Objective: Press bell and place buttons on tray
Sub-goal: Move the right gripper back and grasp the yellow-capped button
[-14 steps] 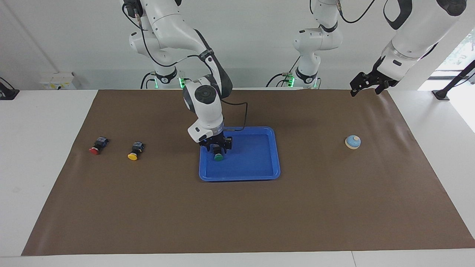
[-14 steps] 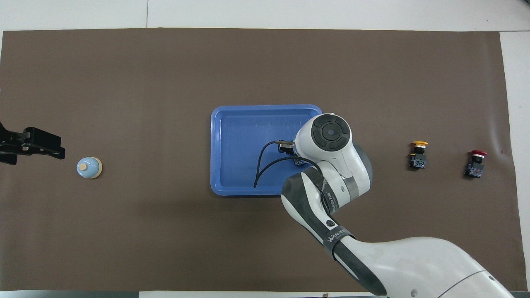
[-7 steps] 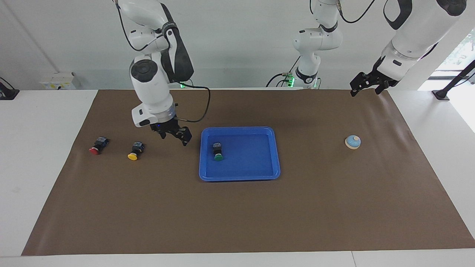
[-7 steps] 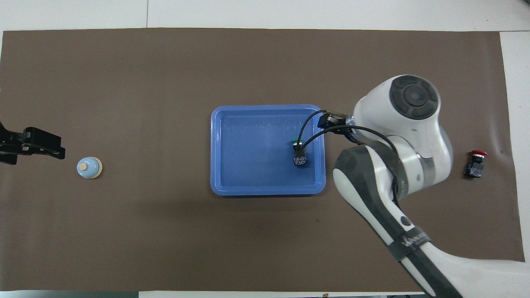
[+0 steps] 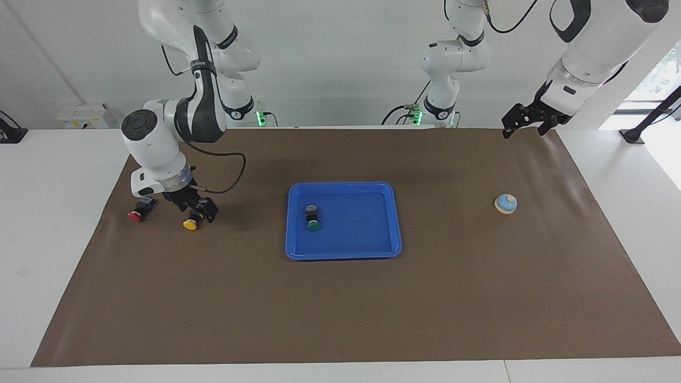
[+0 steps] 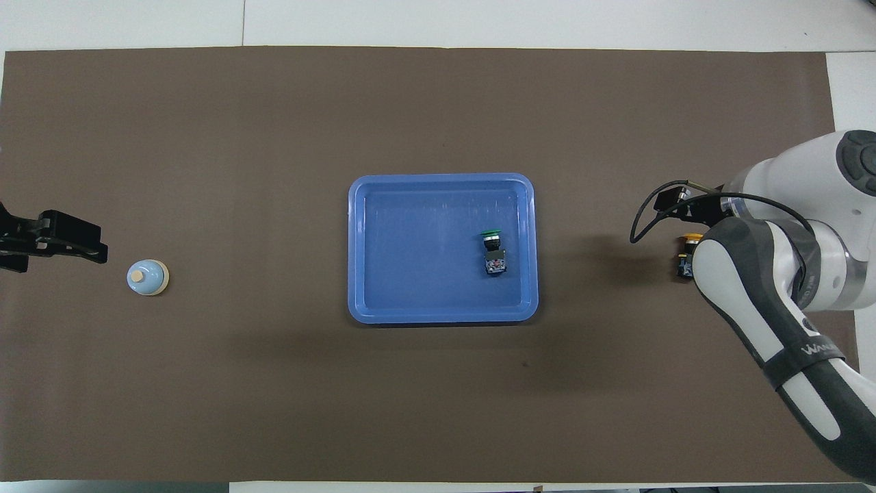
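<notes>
Blue plastic forms the tray [image 5: 395,223] in the facing view, where the green button [image 5: 313,217] is seen inside it, and the right end effector [image 5: 193,207] is above the yellow button [image 5: 190,224], fingers spread, beside the red button [image 5: 139,210]. In the overhead view the bell [image 6: 147,277] is seen on the brown desk [image 6: 274,397] near the waiting left end effector [image 6: 89,248], whose grip is open and empty.

Brown mat [image 5: 351,303] covers white table [image 5: 48,223]; white box [image 5: 82,115] at wall.
</notes>
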Robot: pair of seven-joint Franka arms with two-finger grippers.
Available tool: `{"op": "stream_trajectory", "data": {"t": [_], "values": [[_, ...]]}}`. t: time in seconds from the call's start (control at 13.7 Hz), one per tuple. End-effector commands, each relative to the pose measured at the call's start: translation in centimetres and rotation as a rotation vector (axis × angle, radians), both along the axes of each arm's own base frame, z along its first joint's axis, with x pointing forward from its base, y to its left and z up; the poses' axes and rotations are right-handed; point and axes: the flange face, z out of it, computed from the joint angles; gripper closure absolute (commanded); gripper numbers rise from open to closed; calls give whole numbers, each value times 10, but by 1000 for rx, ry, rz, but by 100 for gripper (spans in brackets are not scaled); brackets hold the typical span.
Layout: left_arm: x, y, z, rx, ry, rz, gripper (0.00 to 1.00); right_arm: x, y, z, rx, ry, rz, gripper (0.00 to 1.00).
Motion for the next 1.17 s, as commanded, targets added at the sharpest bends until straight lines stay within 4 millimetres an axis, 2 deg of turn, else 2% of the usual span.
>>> {"op": "stream_trajectory", "data": {"t": [0.0,0.51,0.66,0.73,0.8,0.87,1.09], "values": [[-5,2,2,11,-16,1,0,-23,-7,-17,-18,-54,53,0],[-5,2,2,11,-18,1,0,-38,-20,-47,-23,-22,176,0],[-5,2,2,11,-16,1,0,-41,-25,-54,-26,-26,213,20],[-5,2,2,11,-16,1,0,-43,-29,-58,-28,-35,213,36],[-5,2,2,11,-18,1,0,-44,-28,-59,-28,-34,212,65],[-5,2,2,11,-16,1,0,-44,-28,-59,-27,-32,207,100],[-5,2,3,11,-20,1,0,-43,-28,-57,-26,-28,206,100]]}}
